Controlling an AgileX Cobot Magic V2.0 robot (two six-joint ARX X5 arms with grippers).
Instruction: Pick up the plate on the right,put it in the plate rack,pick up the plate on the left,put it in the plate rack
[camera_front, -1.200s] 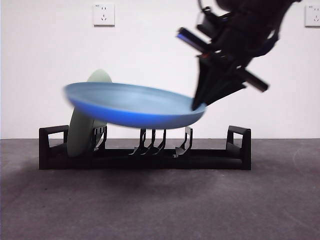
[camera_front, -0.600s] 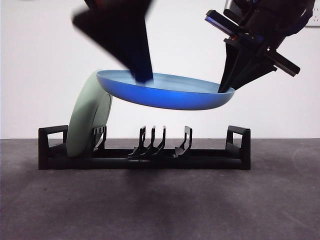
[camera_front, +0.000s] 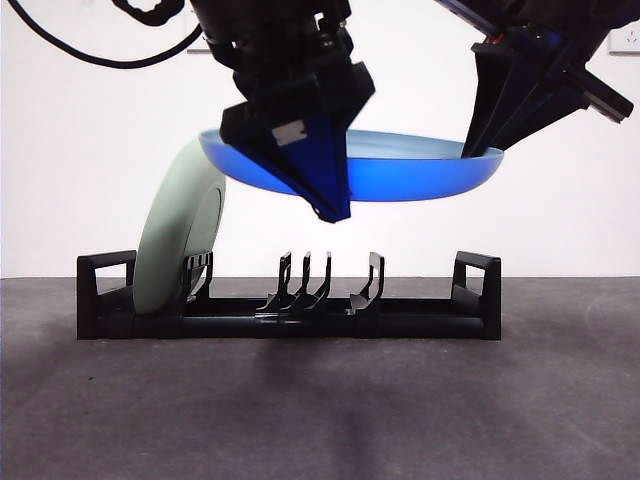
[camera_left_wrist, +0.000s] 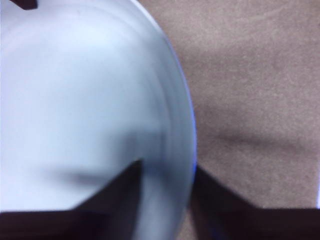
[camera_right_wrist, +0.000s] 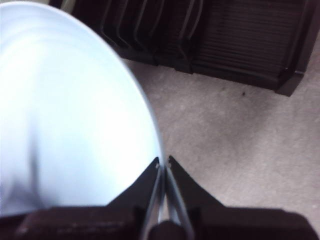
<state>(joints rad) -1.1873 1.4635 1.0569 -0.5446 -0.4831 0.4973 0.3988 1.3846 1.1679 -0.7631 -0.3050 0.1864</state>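
Overhead, right gripper (camera_right_wrist: 164, 165) pinching blue plate (camera_front: 420, 175) rim, left gripper (camera_left_wrist: 167, 172) straddling it

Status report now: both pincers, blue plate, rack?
Right pincer shut on blue plate rim. Left pincer astride opposite rim, open. Plate level above plate rack; green plate already racked.

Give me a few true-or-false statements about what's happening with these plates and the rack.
1. The blue plate is resting in the plate rack. False: it is held in the air above it.
2. The right gripper is shut on the blue plate's rim. True.
3. The pale green plate stands in the rack, leaning. True.
4. The left gripper is far from the blue plate. False: its jaws straddle the rim.
5. The green plate sits at the rack's middle. False: it is at one end.
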